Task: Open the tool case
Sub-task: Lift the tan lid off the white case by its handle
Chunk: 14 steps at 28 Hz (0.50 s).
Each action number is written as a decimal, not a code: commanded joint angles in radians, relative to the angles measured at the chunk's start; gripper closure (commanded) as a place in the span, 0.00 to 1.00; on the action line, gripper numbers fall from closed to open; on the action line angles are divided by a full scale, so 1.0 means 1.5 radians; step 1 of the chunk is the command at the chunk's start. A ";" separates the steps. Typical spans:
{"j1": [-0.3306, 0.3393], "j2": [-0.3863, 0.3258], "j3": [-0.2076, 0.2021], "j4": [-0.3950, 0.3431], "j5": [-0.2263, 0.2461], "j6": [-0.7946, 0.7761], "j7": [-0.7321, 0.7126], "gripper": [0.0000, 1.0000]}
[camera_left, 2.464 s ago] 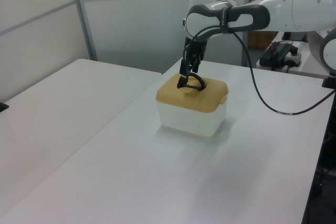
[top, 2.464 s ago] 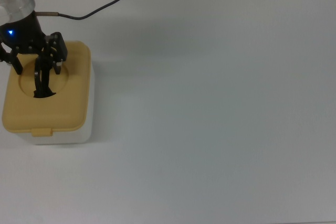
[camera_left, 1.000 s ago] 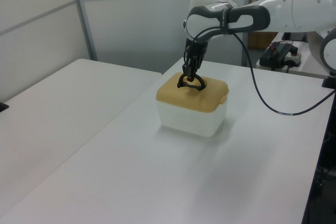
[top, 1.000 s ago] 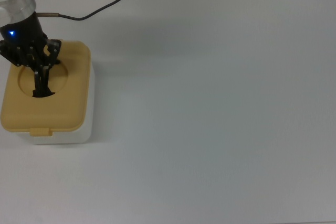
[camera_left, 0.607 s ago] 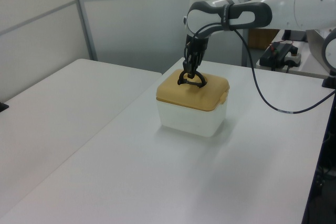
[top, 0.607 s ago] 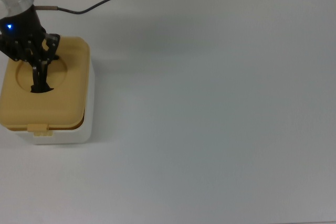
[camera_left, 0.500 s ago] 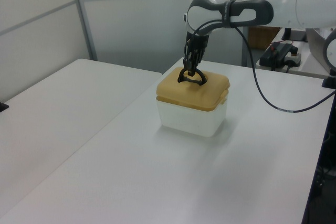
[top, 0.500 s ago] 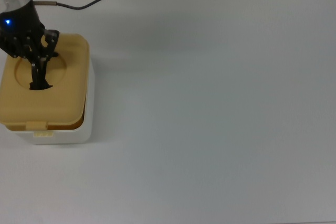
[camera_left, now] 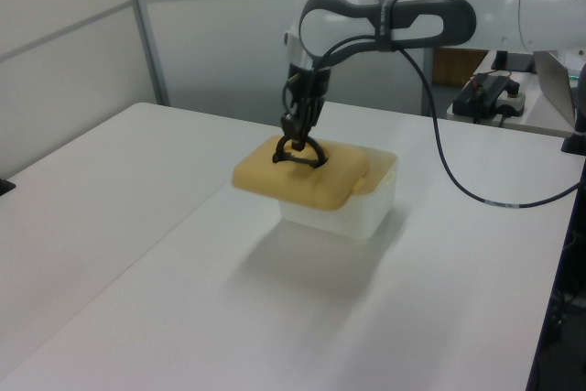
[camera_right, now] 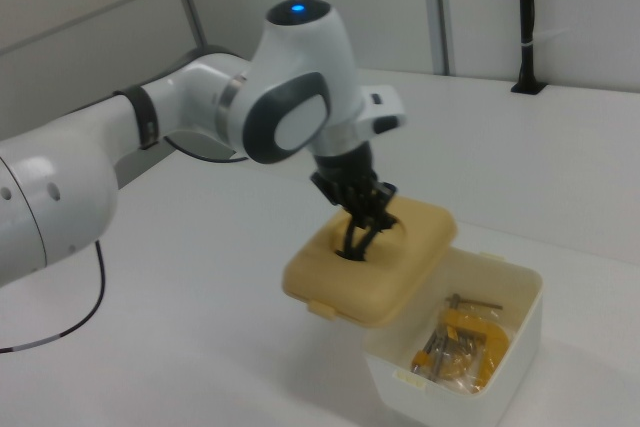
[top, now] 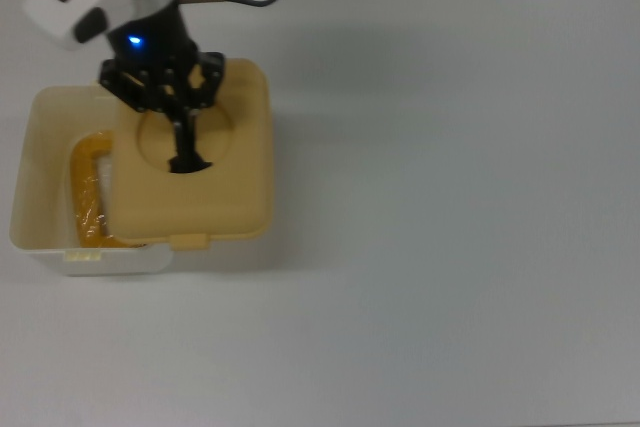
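You've got bare table [top: 450,197] all across the top view's right. The lid [top: 200,187], hanging from the gripper [top: 185,152], covers the right part of the box [top: 40,242]; the left part is uncovered, with yellow tools [camera_right: 462,342] inside.

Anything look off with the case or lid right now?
Nothing damaged or spilled. The lid hangs from the gripper by its handle, off the case and half overlapping it; the tools sit inside.
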 commanded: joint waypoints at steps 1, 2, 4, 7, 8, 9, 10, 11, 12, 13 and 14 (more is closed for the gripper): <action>-0.003 -0.012 0.043 -0.019 -0.030 -0.009 0.051 1.00; -0.003 -0.012 0.058 -0.023 -0.041 -0.007 0.064 1.00; -0.003 -0.012 0.070 -0.031 -0.052 -0.004 0.074 1.00; 0.004 -0.008 0.081 -0.048 -0.071 0.001 0.093 1.00; 0.011 -0.006 0.081 -0.052 -0.076 0.005 0.094 1.00; 0.015 -0.005 0.081 -0.058 -0.083 0.012 0.097 1.00; 0.017 -0.004 0.081 -0.067 -0.090 0.021 0.099 1.00; 0.019 -0.004 0.081 -0.077 -0.096 0.031 0.102 1.00; 0.020 -0.004 0.081 -0.090 -0.102 0.046 0.105 1.00; 0.020 -0.005 0.081 -0.116 -0.109 0.081 0.114 1.00; 0.021 -0.005 0.081 -0.127 -0.112 0.097 0.116 1.00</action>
